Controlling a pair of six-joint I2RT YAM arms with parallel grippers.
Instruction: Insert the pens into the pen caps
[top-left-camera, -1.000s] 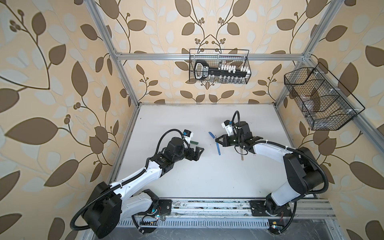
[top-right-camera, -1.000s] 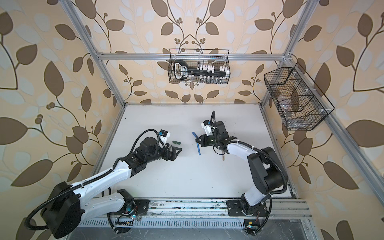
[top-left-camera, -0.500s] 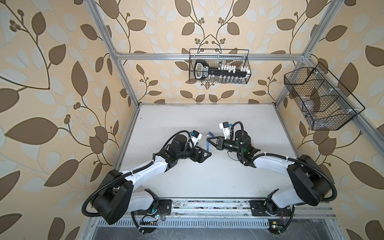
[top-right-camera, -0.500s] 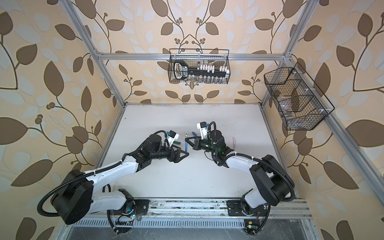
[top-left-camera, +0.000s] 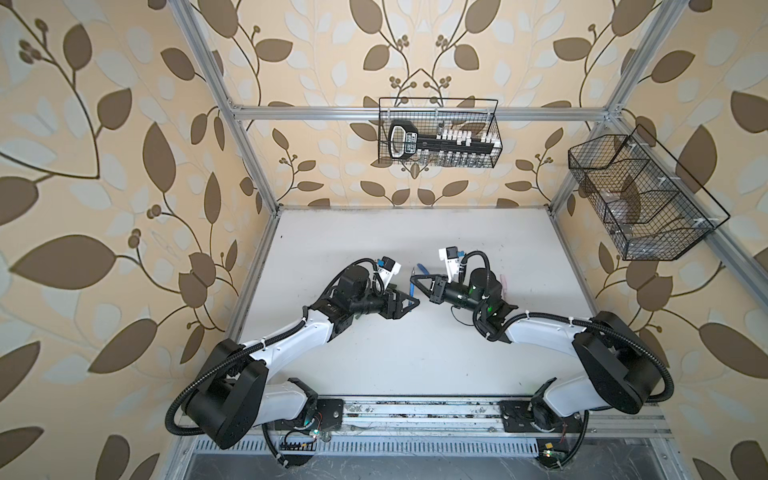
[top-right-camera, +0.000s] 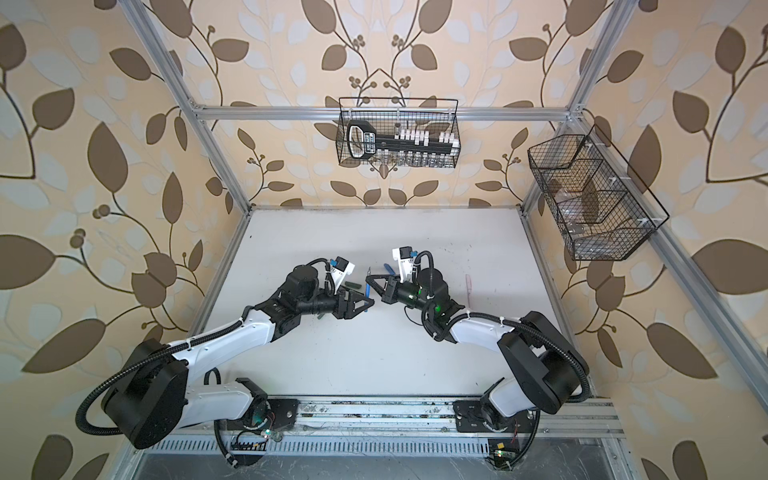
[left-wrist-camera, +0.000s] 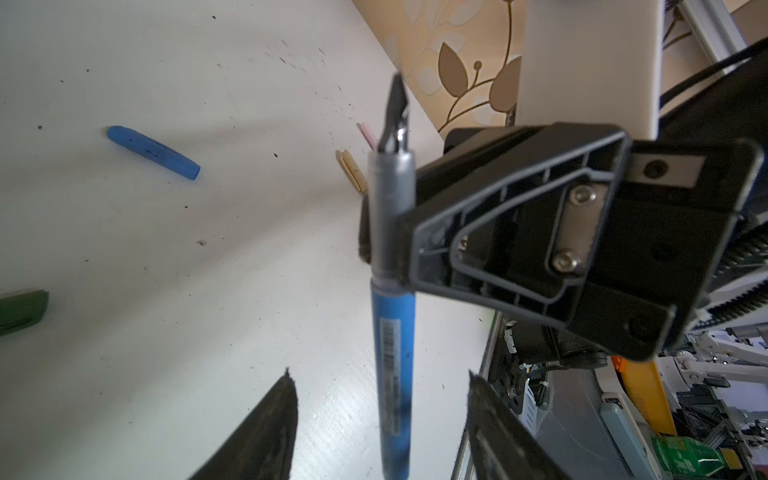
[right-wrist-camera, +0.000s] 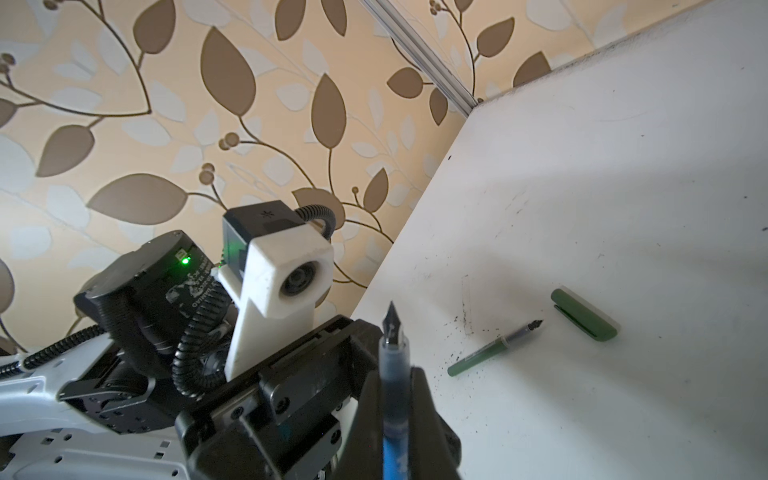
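Hanging wire basket (top-left-camera: 478, 112), leafy wallpaper (top-left-camera: 124, 166)

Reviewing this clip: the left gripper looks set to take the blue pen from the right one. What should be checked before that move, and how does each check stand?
1. The right gripper is shut on the blue pen: ok.
2. The pen's barrel lies inside the left gripper: ok.
3. The left gripper's fingers touch the barrel: not ok, a gap shows on each side.
4. The pen's dark tip is bare and ready for capping: ok.
5. The blue cap lies free on the table: ok.
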